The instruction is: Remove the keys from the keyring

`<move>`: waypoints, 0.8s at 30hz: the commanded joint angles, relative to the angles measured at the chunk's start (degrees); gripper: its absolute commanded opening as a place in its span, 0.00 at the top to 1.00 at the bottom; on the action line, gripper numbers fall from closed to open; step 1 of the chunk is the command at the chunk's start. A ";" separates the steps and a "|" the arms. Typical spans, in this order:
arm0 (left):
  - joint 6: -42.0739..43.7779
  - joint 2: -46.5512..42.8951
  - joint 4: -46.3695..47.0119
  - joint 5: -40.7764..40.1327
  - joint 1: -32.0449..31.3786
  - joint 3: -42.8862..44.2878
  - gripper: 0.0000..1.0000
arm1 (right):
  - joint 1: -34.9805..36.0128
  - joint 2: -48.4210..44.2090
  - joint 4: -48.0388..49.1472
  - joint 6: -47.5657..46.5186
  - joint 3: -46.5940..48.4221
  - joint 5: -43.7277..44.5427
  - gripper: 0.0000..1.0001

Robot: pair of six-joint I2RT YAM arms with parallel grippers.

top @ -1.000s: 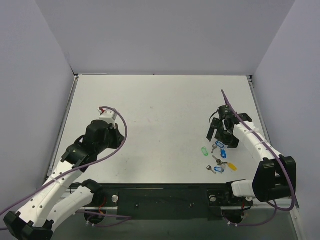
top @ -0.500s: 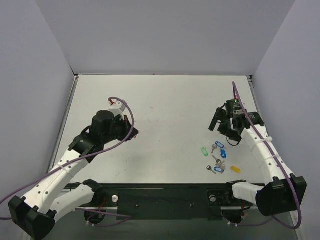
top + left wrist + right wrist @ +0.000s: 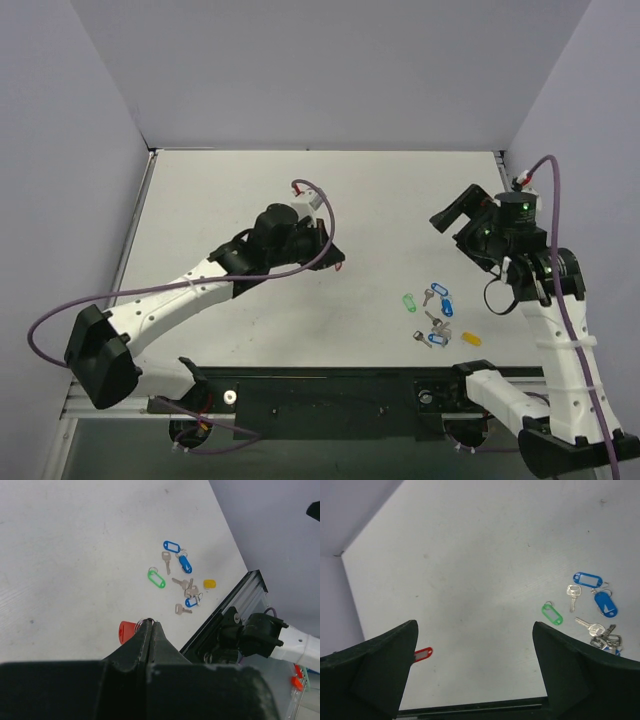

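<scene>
My left gripper (image 3: 337, 260) reaches over the middle of the table. Its jaws are shut on the thin split ring (image 3: 142, 622) of the red keyring tag (image 3: 127, 631), which hangs at the fingertips (image 3: 151, 623). The tag also shows in the top view (image 3: 341, 266) and in the right wrist view (image 3: 422, 654), half behind a finger. The small key on that ring does not show in any view. My right gripper (image 3: 455, 222) is open and empty, raised above the table's right side, jaws wide apart (image 3: 474, 625).
A cluster of loose keys and tags lies front right: a green tag (image 3: 408, 302) (image 3: 156, 578) (image 3: 552, 614), blue tags (image 3: 440, 297) (image 3: 171, 546) (image 3: 587, 578), a yellow tag (image 3: 468, 338) (image 3: 209, 583), several silvery keys (image 3: 166, 561). The black front rail (image 3: 330, 385) runs along the near edge.
My left arm has swung right from the table's left side to its middle. My right gripper has lifted up and back from the cluster of tags.
</scene>
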 commanded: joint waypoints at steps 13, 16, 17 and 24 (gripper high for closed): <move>-9.92 37.01 18.39 3.74 -10.75 31.58 1.00 | 0.13 -11.49 1.94 15.00 5.67 -2.99 0.09; -13.77 43.24 21.62 5.93 -11.63 36.76 1.00 | 0.13 -11.75 1.76 14.83 6.89 -3.16 0.09; -16.22 44.23 22.51 6.72 -11.63 37.39 1.00 | 0.13 -11.66 1.85 14.74 7.16 -3.34 0.09; -19.76 51.62 22.53 8.13 -12.69 44.24 1.00 | 0.13 -10.96 1.68 14.56 8.13 -4.05 0.11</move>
